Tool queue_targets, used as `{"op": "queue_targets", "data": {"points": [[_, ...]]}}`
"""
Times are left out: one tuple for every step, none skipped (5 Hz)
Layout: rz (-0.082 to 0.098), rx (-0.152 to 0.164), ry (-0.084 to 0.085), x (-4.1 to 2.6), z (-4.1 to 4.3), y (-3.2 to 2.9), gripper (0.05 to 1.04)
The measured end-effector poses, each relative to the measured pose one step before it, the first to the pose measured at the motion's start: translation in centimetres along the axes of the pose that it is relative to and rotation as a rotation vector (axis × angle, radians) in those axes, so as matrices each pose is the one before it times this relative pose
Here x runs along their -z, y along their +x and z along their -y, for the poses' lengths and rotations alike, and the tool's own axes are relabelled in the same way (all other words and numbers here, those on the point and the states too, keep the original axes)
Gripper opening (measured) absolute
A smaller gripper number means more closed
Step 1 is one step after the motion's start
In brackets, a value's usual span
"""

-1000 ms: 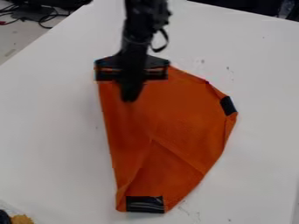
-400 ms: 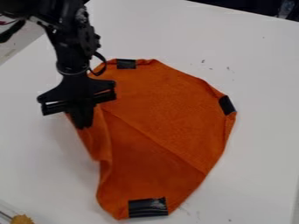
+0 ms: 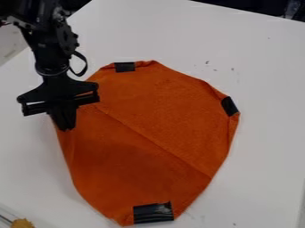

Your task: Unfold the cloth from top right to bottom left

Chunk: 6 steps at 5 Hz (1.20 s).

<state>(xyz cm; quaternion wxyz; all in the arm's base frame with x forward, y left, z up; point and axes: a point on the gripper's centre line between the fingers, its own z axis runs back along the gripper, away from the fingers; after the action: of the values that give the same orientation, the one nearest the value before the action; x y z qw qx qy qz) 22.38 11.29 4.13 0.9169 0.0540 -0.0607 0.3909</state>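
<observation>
The orange fabric cloth (image 3: 161, 133), with three black patches (image 3: 153, 213) along its rim, lies over the white counter (image 3: 268, 147). My black two-finger pincer (image 3: 64, 128) is closed on its left edge in the camera view; most of the cloth spreads rightward and below. Far lower left, I see a yellowish-brown lump (image 3: 22, 223).

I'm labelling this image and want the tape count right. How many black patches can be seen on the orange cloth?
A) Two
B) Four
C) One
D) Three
D: the orange cloth shows a top patch, a right patch and a bottom patch, each at its edge.
</observation>
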Motion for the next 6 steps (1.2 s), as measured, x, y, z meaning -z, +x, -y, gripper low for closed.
{"op": "queue_targets", "data": {"points": [[-0.0076, 0.0118, -0.0192, 0.940, -0.398, 0.363, 0.230], [0.0014, 0.0038, -0.0149, 0.529, -0.292, 0.014, 0.493], [-0.0101, -0.0076, -0.0126, 0.785, -0.383, -0.279, 0.804], [-0.0102, 0.0036, -0.0080, 0.798, -0.255, -0.330, 1.003], [0.0028, 0.0035, -0.0005, 0.134, -0.209, -0.092, 1.001], [-0.0072, -0.0081, 0.0234, 0.153, -0.760, -0.242, 1.001]]}}
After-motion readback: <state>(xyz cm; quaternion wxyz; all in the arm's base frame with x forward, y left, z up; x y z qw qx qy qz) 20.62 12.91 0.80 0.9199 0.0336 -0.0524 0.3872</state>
